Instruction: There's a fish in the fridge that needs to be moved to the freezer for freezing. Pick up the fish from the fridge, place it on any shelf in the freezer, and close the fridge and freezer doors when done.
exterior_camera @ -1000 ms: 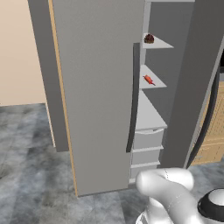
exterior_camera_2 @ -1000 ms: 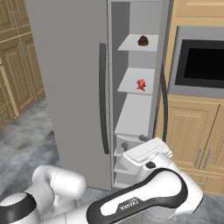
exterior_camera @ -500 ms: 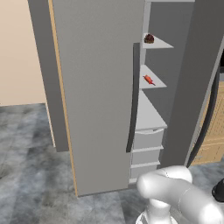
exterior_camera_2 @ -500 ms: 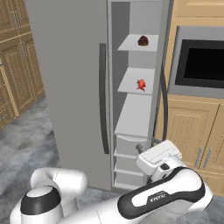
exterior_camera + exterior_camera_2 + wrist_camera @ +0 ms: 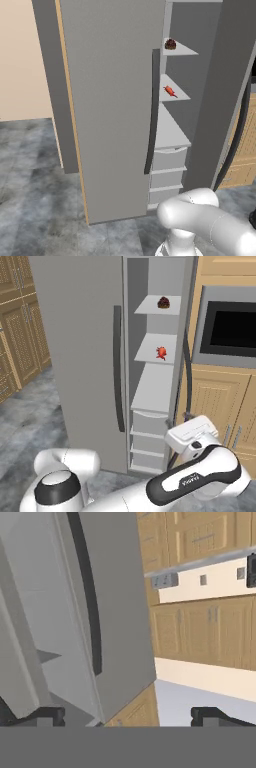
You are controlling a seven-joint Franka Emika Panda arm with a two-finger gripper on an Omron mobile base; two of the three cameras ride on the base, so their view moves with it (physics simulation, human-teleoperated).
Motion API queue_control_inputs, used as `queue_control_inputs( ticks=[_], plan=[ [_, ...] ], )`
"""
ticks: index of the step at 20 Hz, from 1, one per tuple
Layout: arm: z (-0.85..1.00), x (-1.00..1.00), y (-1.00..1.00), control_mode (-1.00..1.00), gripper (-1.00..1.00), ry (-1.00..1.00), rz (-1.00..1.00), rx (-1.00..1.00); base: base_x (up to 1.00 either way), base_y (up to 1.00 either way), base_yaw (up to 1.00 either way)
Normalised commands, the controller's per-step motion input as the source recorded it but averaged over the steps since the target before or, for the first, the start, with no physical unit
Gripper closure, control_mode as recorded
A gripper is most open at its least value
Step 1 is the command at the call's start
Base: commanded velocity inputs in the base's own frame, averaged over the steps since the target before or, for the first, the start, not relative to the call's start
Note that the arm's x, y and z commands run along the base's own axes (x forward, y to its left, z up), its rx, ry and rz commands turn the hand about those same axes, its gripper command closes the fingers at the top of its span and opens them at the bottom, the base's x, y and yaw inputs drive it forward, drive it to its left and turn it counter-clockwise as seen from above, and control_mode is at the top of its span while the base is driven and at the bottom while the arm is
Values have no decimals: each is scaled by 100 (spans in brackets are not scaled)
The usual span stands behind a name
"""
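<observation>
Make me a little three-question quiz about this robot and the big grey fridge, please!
1. True or false: the tiny red-orange fish lies on a flat light-grey shelf of the narrow freezer section.
2. Which door stands open: A) the wide grey door, B) the narrow grey door?
3. Fill in: the robot's hand is ____, holding nothing.

Key: 1 true. 2 B. 3 open.
</observation>
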Motion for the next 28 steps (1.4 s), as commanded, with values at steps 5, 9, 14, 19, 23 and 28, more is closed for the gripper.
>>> queue_control_inputs(
  ticks=[5, 9, 14, 19, 23, 28],
  plan=[
    [-12, 29, 3, -100, -100, 1, -34, -4, 0, 0, 0],
    [-5, 35, 14, -100, -100, 6, -27, -3, 0, 0, 0],
    [0, 22, -9, -100, -100, 4, 0, 0, 0, 0, 0],
    [-10, 33, -20, -100, -100, 1, 6, 1, 0, 0, 0],
    [-8, 27, -33, -100, -100, 7, 4, 2, 0, 0, 0],
    [-2, 21, -40, -100, -100, 14, 3, 2, 0, 0, 0]
  ],
)
